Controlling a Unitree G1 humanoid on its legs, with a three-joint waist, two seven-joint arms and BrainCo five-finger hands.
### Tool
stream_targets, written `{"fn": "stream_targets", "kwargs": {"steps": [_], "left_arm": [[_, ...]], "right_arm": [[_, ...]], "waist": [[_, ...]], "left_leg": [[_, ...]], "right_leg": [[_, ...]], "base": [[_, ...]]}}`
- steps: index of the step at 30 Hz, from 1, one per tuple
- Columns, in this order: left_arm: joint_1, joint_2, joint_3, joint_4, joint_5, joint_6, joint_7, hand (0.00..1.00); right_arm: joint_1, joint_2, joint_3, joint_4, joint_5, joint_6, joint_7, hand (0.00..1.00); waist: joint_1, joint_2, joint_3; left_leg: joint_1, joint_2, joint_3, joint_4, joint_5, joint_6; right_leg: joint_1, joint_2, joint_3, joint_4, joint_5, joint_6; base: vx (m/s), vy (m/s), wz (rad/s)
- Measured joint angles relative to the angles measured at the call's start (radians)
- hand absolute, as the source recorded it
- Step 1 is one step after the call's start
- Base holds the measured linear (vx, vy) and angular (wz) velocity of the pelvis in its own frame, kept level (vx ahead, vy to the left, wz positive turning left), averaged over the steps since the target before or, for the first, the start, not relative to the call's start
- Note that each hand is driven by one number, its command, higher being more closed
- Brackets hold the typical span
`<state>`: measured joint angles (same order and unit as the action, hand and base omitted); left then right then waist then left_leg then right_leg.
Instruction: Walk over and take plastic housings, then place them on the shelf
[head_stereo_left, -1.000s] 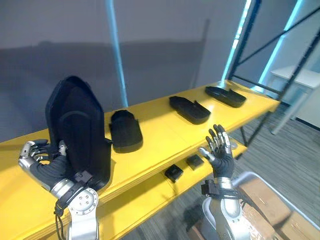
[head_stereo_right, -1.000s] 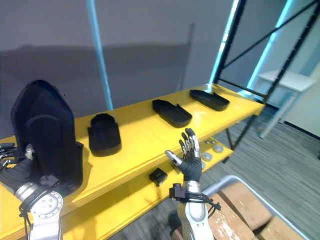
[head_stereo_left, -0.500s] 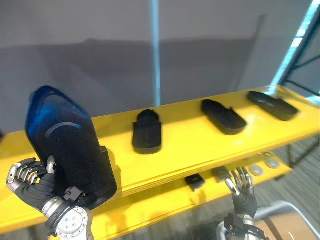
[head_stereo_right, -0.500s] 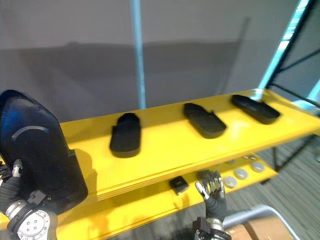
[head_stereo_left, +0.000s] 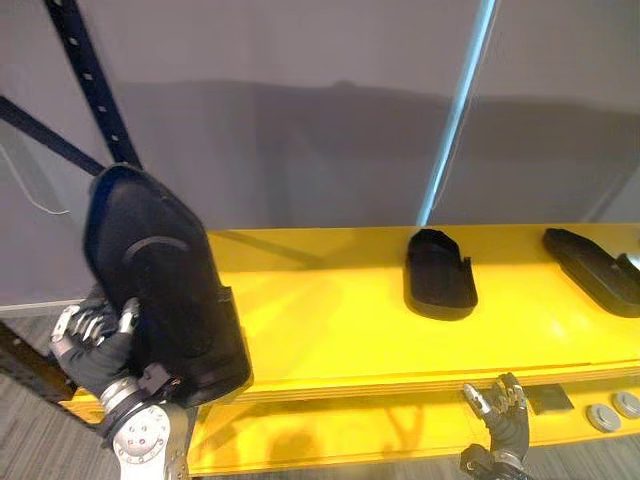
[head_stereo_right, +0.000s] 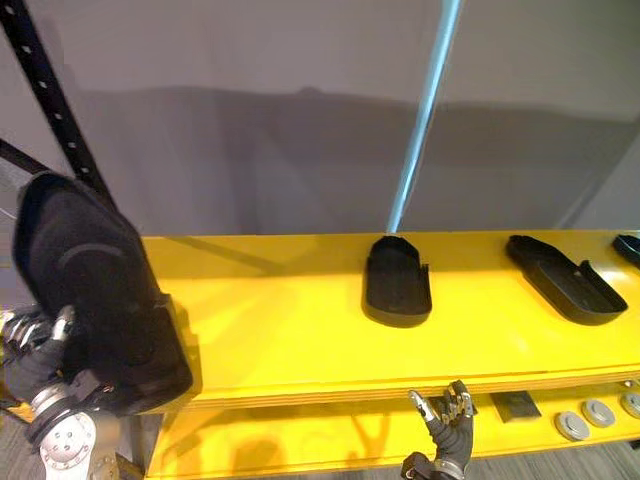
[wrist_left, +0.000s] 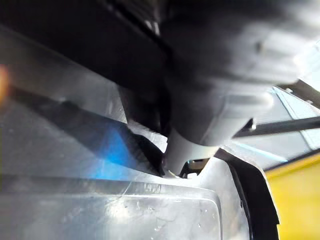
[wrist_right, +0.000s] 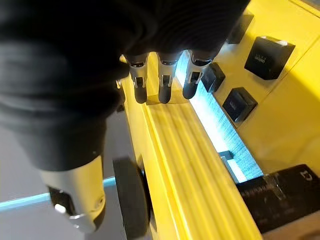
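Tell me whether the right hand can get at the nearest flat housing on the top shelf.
Probably, though not directly. The right hand hangs open below the front edge of the top shelf and must rise over it first. The flat housing lies in the open, with nothing on or against it.

The left robot hand (head_stereo_left: 95, 350) sits low on the robot's left with its wrist angled upward. Its fingers and thumb are curled round the lower side of an upright black housing (head_stereo_left: 165, 290). The right robot hand (head_stereo_left: 503, 408) sits low on the right, empty, its fingers pointing up and loosely spread.
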<state>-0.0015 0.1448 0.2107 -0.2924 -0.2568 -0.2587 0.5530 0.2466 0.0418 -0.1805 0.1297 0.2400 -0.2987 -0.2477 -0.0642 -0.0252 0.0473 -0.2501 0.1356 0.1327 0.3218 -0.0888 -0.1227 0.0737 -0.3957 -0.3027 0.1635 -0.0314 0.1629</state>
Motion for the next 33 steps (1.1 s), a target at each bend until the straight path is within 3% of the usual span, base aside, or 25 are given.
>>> {"fn": "stream_targets", "kwargs": {"steps": [1,2,3,4,5,6,7,8,9,13,18,21,29,33], "left_arm": [[-0.017,0.007,-0.018,0.001,-0.010,-0.001,-0.022,1.00],[-0.034,0.011,-0.033,0.006,-0.027,-0.002,-0.046,1.00],[-0.038,0.012,-0.039,0.008,-0.036,-0.002,-0.054,1.00],[-0.049,0.013,-0.047,0.025,-0.042,-0.004,-0.065,1.00],[-0.059,0.016,-0.049,0.043,-0.048,-0.004,-0.069,1.00],[-0.105,0.024,-0.040,0.106,-0.057,-0.003,-0.068,1.00],[-0.120,0.027,-0.036,0.127,-0.059,-0.003,-0.067,1.00],[-0.133,0.027,-0.028,0.152,-0.059,-0.003,-0.061,1.00],[-0.159,0.025,-0.035,0.180,-0.054,0.013,-0.055,1.00],[-0.188,0.025,-0.019,0.204,-0.033,0.045,-0.040,1.00],[-0.240,0.044,0.082,0.287,-0.034,0.060,0.019,1.00],[-0.286,0.103,0.100,0.345,-0.036,0.073,0.043,1.00],[-0.410,0.324,0.122,0.559,-0.036,0.119,0.065,1.00],[-0.443,0.491,0.102,0.683,-0.036,0.133,-0.018,1.00]], "right_arm": [[-0.001,0.002,-0.006,0.032,-0.023,0.024,-0.009,0.00],[0.010,0.011,-0.008,0.078,-0.056,0.052,-0.021,0.00],[0.021,0.013,-0.003,0.095,-0.069,0.067,-0.026,0.00],[0.054,0.014,-0.001,0.116,-0.100,0.087,-0.026,0.00],[0.067,0.016,-0.003,0.127,-0.109,0.093,-0.025,0.00],[0.120,0.024,-0.018,0.136,-0.112,0.097,-0.022,0.00],[0.139,0.020,-0.024,0.143,-0.112,0.097,-0.021,0.00],[0.152,0.001,-0.048,0.187,-0.112,0.098,-0.007,0.00],[0.157,-0.018,-0.072,0.248,-0.110,0.102,0.007,0.00],[0.176,-0.056,-0.083,0.415,-0.111,0.126,0.084,0.00],[0.127,-0.075,-0.070,0.522,-0.132,0.131,0.146,0.00],[0.102,-0.086,-0.044,0.562,-0.132,0.132,0.169,0.00],[0.017,-0.103,-0.012,0.637,-0.173,0.134,0.168,0.00],[0.003,-0.107,-0.011,0.675,-0.171,0.136,0.167,0.00]], "waist": [[0.007,0.006,0.004],[0.012,0.019,0.021],[0.011,0.021,0.026],[0.004,0.028,0.031],[-0.005,0.039,0.038],[-0.041,0.033,0.036],[-0.047,0.025,0.034],[-0.050,0.019,0.034],[-0.067,0.037,0.046],[-0.064,0.040,0.050],[-0.043,0.036,0.069],[-0.031,0.034,0.092],[-0.016,0.035,0.156],[-0.015,0.035,0.187]], "left_leg": [[0.003,-0.002,0.021,-0.021,0.000,0.000],[0.031,0.001,0.045,-0.074,0.002,0.002],[0.051,0.001,0.058,-0.105,0.005,0.004],[0.092,0.002,0.072,-0.166,0.029,0.034],[0.107,0.010,0.069,-0.186,0.044,0.040],[0.131,0.022,0.057,-0.224,0.080,0.031],[0.139,0.017,0.061,-0.240,0.090,0.025],[0.145,0.011,0.089,-0.257,0.110,0.020],[0.146,0.023,0.084,-0.276,0.132,0.016],[0.167,0.060,0.097,-0.329,0.157,0.000],[0.116,0.058,0.104,-0.353,0.176,-0.001],[0.080,0.050,0.076,-0.353,0.189,0.006],[0.028,0.047,0.051,-0.387,0.234,0.016],[0.027,0.046,0.057,-0.393,0.239,0.018]], "right_leg": [[-0.050,-0.009,0.022,0.041,0.016,-0.023],[-0.112,-0.008,0.048,0.097,0.054,-0.078],[-0.136,-0.005,0.060,0.118,0.072,-0.103],[-0.186,0.019,0.109,0.159,0.061,-0.111],[-0.196,0.054,0.155,0.170,0.022,-0.078],[-0.186,0.185,0.269,0.142,-0.074,-0.028],[-0.183,0.209,0.269,0.117,-0.099,-0.043],[-0.171,0.213,0.272,0.057,-0.099,-0.030],[-0.168,0.231,0.270,0.027,-0.081,-0.033],[-0.168,0.275,0.284,-0.005,-0.066,-0.052],[-0.223,0.278,0.286,-0.021,-0.051,-0.058],[-0.241,0.270,0.262,-0.020,-0.051,-0.058],[-0.296,0.272,0.237,-0.012,-0.050,-0.058],[-0.307,0.272,0.243,-0.007,-0.049,-0.058]], "base": [[-0.13,0.188,-0.64],[-0.12,0.182,-0.79],[-0.05,0.139,-0.97],[-0.03,0.086,-0.79],[-0.03,0.006,-0.69],[0.00,-0.087,-0.38],[0.05,-0.112,-0.63],[0.07,-0.095,-0.58],[0.07,-0.063,-0.49],[0.07,-0.076,-0.17],[0.02,-0.001,-0.02],[-0.02,0.013,0.26],[-0.04,-0.005,0.09],[-0.01,-0.004,-0.04]]}}
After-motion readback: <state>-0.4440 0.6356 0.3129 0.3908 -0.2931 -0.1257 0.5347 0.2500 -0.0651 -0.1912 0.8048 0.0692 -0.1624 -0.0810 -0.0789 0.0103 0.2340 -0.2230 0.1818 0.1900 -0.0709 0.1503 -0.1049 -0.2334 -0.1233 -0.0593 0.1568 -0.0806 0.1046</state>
